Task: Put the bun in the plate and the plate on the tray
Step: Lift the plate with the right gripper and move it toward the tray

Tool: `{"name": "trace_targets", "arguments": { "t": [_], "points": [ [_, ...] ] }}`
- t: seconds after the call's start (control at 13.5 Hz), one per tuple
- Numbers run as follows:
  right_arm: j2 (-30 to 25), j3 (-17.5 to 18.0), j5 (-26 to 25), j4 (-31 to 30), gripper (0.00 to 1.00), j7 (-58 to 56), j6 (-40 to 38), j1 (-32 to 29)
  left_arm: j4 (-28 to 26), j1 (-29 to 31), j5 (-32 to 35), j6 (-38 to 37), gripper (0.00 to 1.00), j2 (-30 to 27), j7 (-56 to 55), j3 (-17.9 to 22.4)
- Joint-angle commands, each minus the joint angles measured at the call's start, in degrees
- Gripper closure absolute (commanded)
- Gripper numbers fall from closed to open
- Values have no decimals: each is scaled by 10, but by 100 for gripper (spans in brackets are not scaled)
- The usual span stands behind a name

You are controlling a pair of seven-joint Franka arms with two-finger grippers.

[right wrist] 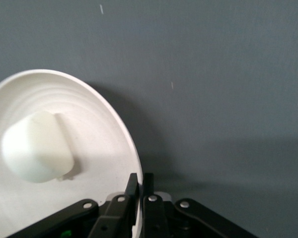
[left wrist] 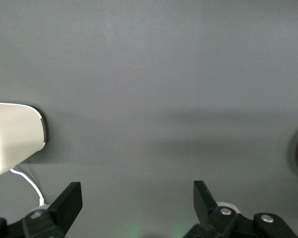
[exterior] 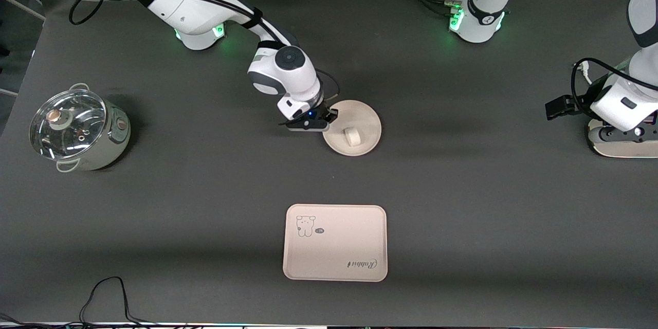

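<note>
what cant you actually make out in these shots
- Pot, front view: contents blurred by glare on its glass lid.
- Left gripper, open: front view's edge cuts it off.
- Right gripper, shut on the plate rim: plate partly cropped in right wrist view.
- Tray lettering: too small.

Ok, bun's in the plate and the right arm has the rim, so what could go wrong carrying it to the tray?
The right gripper pinches only one edge of the plate, so the plate could tilt or slip from the jaws. The bun lies loose and might roll off. The tray is nearer the front camera, leaving a short carry.
</note>
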Motion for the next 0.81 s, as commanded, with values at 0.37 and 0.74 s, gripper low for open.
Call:
{"name": "trace_targets", "arguments": {
  "t": [0.37,0.74],
  "points": [
    [4,15,184,248,100,-156,-195,-12,23,-8,2,-17,0,4,-7,-6],
    [65,-6,208,393,100,-265,-196,-27,30,-5,4,-18,0,4,-7,-5]
  ]
}}
